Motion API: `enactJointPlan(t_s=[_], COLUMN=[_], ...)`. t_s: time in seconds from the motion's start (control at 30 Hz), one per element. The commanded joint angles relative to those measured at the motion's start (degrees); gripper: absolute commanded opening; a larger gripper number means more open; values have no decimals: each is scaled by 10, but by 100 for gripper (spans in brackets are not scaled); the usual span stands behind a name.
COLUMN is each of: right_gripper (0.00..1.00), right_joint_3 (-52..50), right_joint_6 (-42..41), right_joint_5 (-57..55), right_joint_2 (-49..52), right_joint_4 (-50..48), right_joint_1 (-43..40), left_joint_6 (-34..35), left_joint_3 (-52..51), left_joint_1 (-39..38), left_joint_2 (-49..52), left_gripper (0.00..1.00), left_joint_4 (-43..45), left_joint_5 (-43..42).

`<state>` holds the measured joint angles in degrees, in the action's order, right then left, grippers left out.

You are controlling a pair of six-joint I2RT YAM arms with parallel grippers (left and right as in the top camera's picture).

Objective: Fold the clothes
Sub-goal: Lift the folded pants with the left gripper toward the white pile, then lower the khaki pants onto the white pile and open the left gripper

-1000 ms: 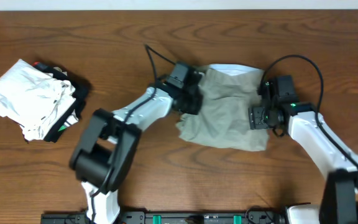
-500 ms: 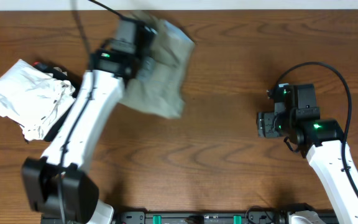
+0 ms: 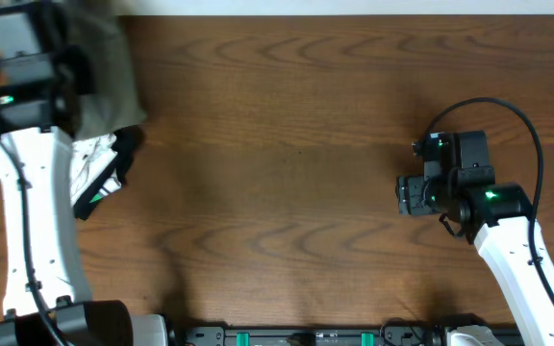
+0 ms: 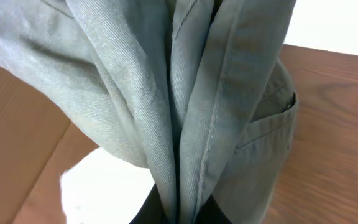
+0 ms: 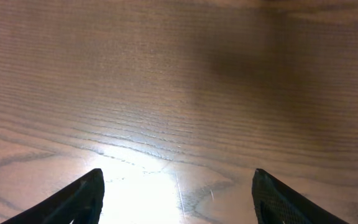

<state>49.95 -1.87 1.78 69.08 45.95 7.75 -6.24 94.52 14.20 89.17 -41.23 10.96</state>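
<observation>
Robot lab bench, not a home. Two white-and-black arms, the right arm [image 3: 513, 250] and the left arm [image 3: 32, 221], come up from the near edge, where a black rail [image 3: 287, 336] runs well behind the right pincer [image 5: 179, 196]. A green status light [image 3: 491, 196] and a looped black cable [image 3: 508, 111] sit just behind that pincer. Bare wood-grain surface [image 3: 287, 173] lies under it, with a plain white wall [image 3: 354, 7] strip well beyond. Laundry is the only prop: a grey garment [image 4: 166, 93] clamped in the left pincer [image 4: 176, 214], and crumpled white cloth [image 3: 89, 159] heaped just beside it.
</observation>
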Motion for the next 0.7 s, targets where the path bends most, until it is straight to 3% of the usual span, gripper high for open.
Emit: enactJointPlan(t_s=[0.0, 0.33, 0.67], right_gripper=[75, 75, 75], right_joint_3=[9, 9, 9], right_joint_6=[15, 17, 17], right_joint_5=[6, 6, 6], right_joint_2=[-5, -5, -5], right_joint_4=[0, 0, 4], right_joint_1=[-2, -2, -2], left_joint_6=[77, 223, 229], left_joint_3=[13, 13, 13], left_joint_1=[48, 134, 140], left_joint_2=[-12, -12, -12], left_gripper=[6, 6, 6], left_joint_4=[-6, -73, -113], left_joint_5=[11, 11, 11])
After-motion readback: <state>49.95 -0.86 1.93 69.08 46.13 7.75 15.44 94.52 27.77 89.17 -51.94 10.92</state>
